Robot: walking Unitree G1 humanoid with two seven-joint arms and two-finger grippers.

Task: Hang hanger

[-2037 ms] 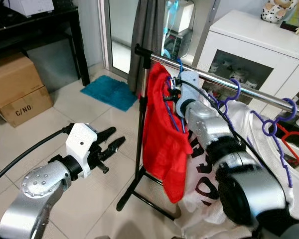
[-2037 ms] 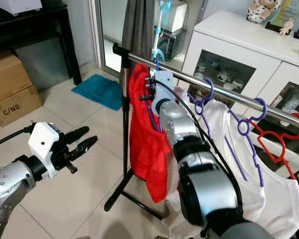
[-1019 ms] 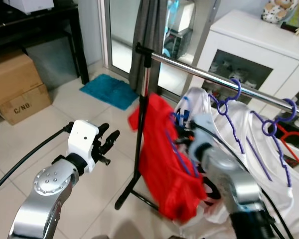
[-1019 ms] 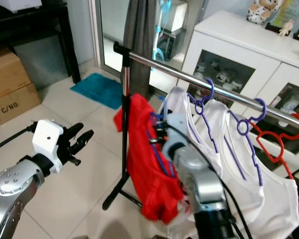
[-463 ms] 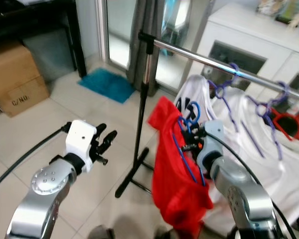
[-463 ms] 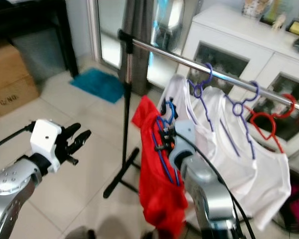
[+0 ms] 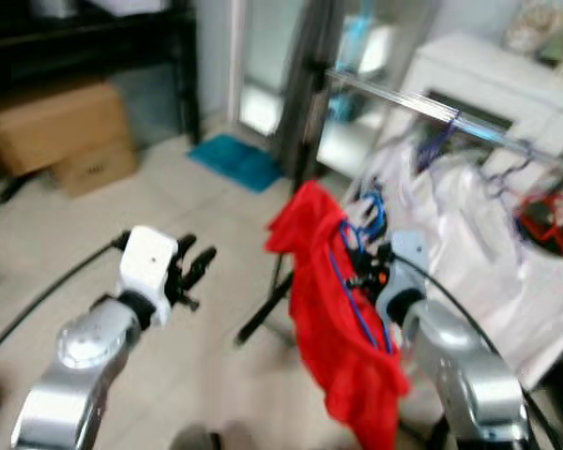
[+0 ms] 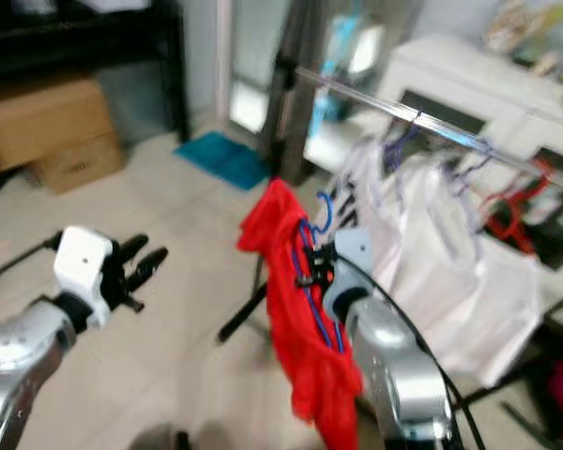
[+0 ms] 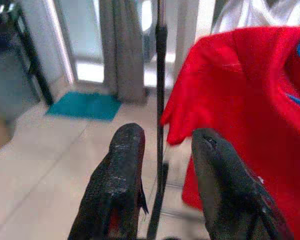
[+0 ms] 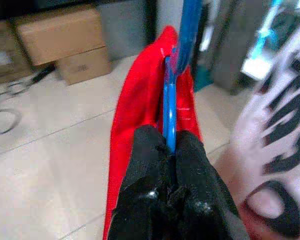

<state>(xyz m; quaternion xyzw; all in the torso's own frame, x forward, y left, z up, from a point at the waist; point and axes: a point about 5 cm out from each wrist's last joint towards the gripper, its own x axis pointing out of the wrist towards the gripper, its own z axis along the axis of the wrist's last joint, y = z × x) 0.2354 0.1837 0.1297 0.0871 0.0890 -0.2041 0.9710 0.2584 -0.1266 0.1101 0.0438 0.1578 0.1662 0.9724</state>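
1. Now, the right gripper [image 10: 169, 150] has its jaws clenched on a blue hanger [image 10: 176, 75], gripping the thin blue bar between the two black fingers.
2. A red shirt [image 7: 342, 328] hangs from that hanger, draped down in front of the robot's right arm at about 5 o'clock in the head views.
3. The hanger and shirt are held below and apart from the clothes rail [image 8: 385, 103], a silver bar running toward 2 o'clock in the blurred head views.
4. White garments [image 8: 432, 262] hang from the rail on purple hangers [image 8: 399, 136], with a red hanger [image 8: 521, 202] beyond them.
5. The left gripper [image 9: 165, 165] is raised at about 8 o'clock over the tiled floor [image 7: 122, 206], its jaws released and holding nothing.
6. Through those parted fingers, the rail's dark upright pole [image 9: 160, 75] and the red shirt's sleeve appear.
7. A teal mat [image 7: 239, 159] lies on the floor at 11 o'clock, and cardboard boxes [image 7: 61, 131] sit at 10 o'clock.
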